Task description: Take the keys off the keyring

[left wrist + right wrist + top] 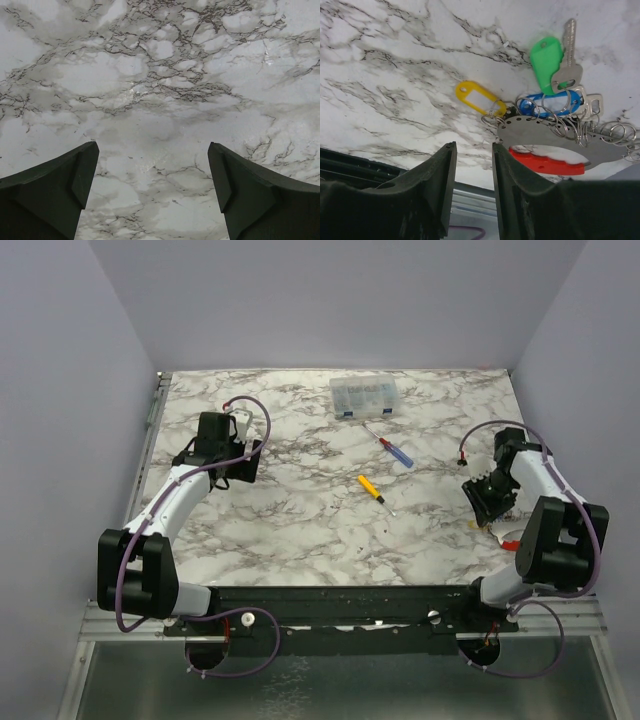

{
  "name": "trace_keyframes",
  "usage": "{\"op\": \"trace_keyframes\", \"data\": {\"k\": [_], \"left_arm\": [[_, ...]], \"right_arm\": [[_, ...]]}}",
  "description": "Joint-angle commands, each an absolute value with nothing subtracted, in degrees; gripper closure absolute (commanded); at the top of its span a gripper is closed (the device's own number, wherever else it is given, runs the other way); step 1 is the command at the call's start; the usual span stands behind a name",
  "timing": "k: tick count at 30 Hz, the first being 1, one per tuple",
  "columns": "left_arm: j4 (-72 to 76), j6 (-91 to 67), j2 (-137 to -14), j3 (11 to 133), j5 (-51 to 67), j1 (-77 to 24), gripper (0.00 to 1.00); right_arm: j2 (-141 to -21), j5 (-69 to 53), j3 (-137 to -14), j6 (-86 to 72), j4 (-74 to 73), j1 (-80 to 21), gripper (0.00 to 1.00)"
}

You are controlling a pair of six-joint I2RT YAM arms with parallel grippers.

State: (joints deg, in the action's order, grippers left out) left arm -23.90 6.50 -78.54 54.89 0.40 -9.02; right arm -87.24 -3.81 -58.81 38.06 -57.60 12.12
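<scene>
In the right wrist view the keys (546, 57) fan out in the upper right of the frame. They have green, yellow and blue plastic tags, with a silver blade beside the green one. Small wire loops tie them to the keyring (540, 136), a curved grey metal plate with a row of holes, lying over a red tab (545, 164). The bunch lies flat on the desk (395, 75), just above my right hand (474, 147). That hand's fingers stand a little apart with nothing between them, and the one on the frame's right stops just short of the plate's end.

Below the fingers I see the desk's edge and a metal rail (470, 197) — little room that way. In the top view the bunch sits at the lower right, close to the desk's right edge.

My left hand (152, 150) is spread wide over bare marble at the left. The yellow screwdriver (371, 488), the red-blue screwdriver (390, 448) and a clear box (365, 396) lie mid-desk and toward the top — well apart from the keys, open marble between.
</scene>
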Motion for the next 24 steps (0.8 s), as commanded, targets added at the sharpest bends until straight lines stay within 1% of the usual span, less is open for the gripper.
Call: {"op": "trace_keyframes", "data": {"k": [1, 7, 10, 15, 17, 19, 21, 22, 24], "left_arm": [[-22.31, 6.06, -76.51, 53.97, 2.0, -9.2, 0.01], [-22.32, 7.27, -74.43, 52.67, 2.26, -9.27, 0.01], [-22.28, 7.29, -74.34, 52.82, 1.94, -9.25, 0.01], [-22.27, 7.62, -73.77, 53.14, 1.97, -9.25, 0.01], [-22.23, 7.89, -73.49, 53.16, 2.36, -9.23, 0.01], [-22.22, 8.2, -73.38, 53.45, 2.83, -9.23, 0.01], [-22.03, 8.57, -73.32, 53.68, 2.9, -9.26, 0.01], [-21.79, 8.86, -73.05, 53.7, 3.06, -9.28, 0.01], [-21.33, 9.98, -72.6, 53.7, 4.07, -9.23, 0.01]], "right_arm": [[-88.96, -1.57, -57.18, 37.94, -54.03, 12.41, 0.58], [-92.27, -1.46, -56.61, 37.01, -49.96, 12.39, 0.59], [-93.77, -1.03, -55.94, 36.76, -47.96, 12.43, 0.62], [-95.78, -0.34, -55.01, 36.8, -46.69, 12.45, 0.64], [-95.8, -0.3, -54.83, 36.91, -47.01, 12.45, 0.71], [-95.67, -2.0, -56.05, 36.51, -48.7, 12.46, 0.81], [-95.35, -5.16, -57.82, 35.87, -51.21, 12.36, 0.95], [-95.04, -6.84, -58.75, 35.74, -52.3, 12.31, 0.99], [-93.71, -9.83, -59.93, 35.71, -54.02, 12.34, 0.99]]}}
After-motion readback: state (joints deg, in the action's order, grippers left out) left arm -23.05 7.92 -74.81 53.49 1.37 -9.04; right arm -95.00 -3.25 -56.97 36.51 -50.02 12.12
